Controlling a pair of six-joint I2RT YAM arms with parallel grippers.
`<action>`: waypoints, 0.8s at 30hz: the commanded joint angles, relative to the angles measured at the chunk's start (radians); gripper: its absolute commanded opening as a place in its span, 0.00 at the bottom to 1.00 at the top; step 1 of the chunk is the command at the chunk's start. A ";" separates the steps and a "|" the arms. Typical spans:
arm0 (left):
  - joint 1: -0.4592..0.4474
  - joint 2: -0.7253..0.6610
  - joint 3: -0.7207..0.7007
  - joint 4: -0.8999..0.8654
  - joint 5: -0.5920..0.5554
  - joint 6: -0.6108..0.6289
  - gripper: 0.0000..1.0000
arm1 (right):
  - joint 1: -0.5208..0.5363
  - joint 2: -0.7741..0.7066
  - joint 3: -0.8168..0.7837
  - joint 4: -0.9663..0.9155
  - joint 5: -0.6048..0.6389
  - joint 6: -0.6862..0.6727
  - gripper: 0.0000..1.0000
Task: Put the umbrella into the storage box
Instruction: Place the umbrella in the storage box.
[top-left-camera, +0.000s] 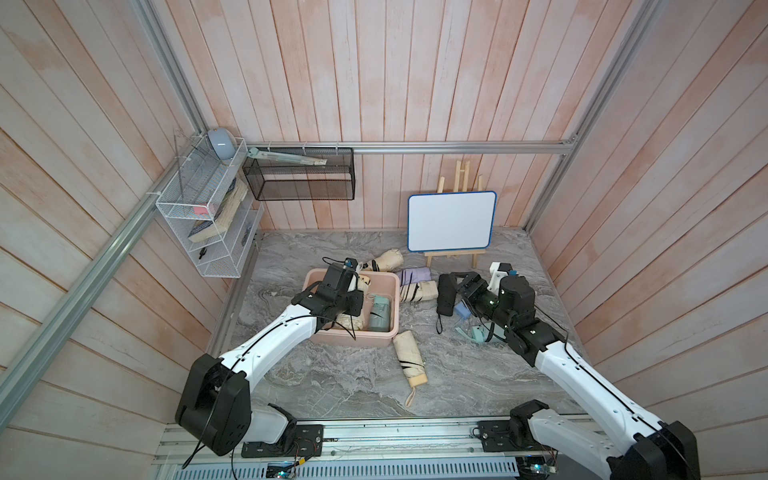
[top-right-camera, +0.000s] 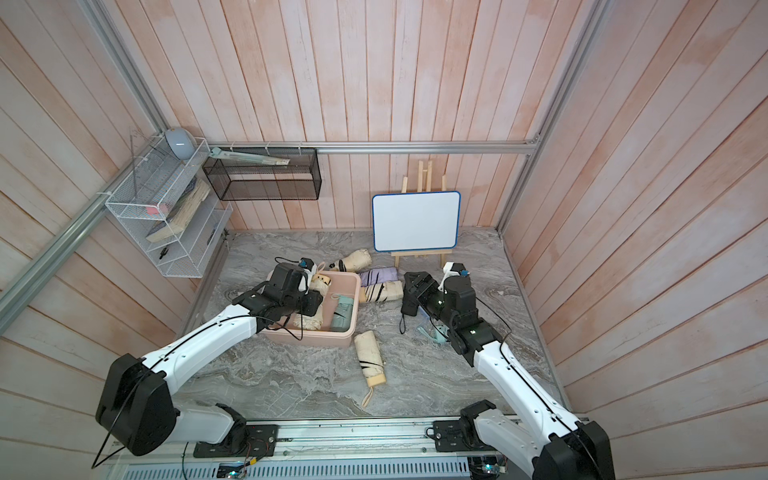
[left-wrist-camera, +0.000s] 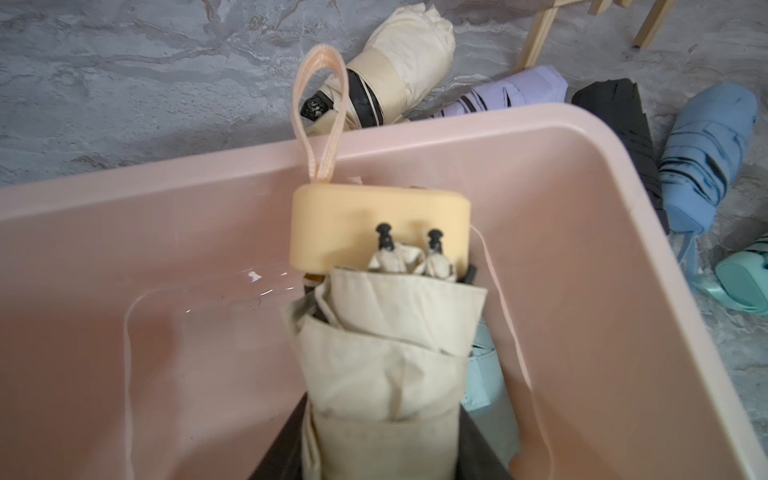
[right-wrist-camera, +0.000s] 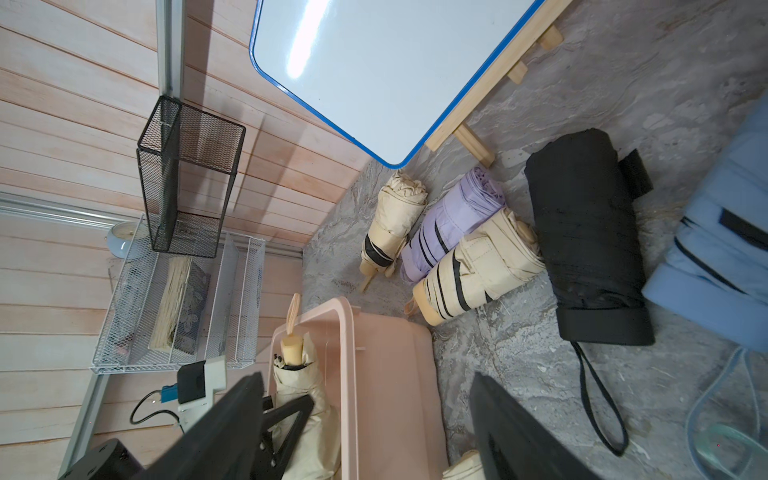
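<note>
Top views both show the left gripper at mid-frame, down inside the pink storage box, pinching a cream umbrella. The right gripper is right of the box, just beside a black umbrella.

Left wrist view: the cream umbrella comes up from the bottom middle, squeezed between dark fingers. Its yellow handle is near the box wall.

Right wrist view: the right gripper is at the bottom, spread wide and holding nothing. The black umbrella lies at the upper right.
</note>
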 joint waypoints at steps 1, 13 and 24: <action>-0.001 0.010 -0.036 0.095 0.034 -0.017 0.29 | -0.005 -0.015 -0.001 -0.036 0.021 -0.008 0.84; 0.001 0.128 -0.125 0.260 0.016 -0.039 0.30 | -0.006 -0.003 0.004 -0.072 0.019 -0.024 0.83; 0.005 0.255 -0.108 0.317 -0.027 -0.078 0.42 | -0.005 0.021 0.006 -0.153 -0.002 -0.046 0.82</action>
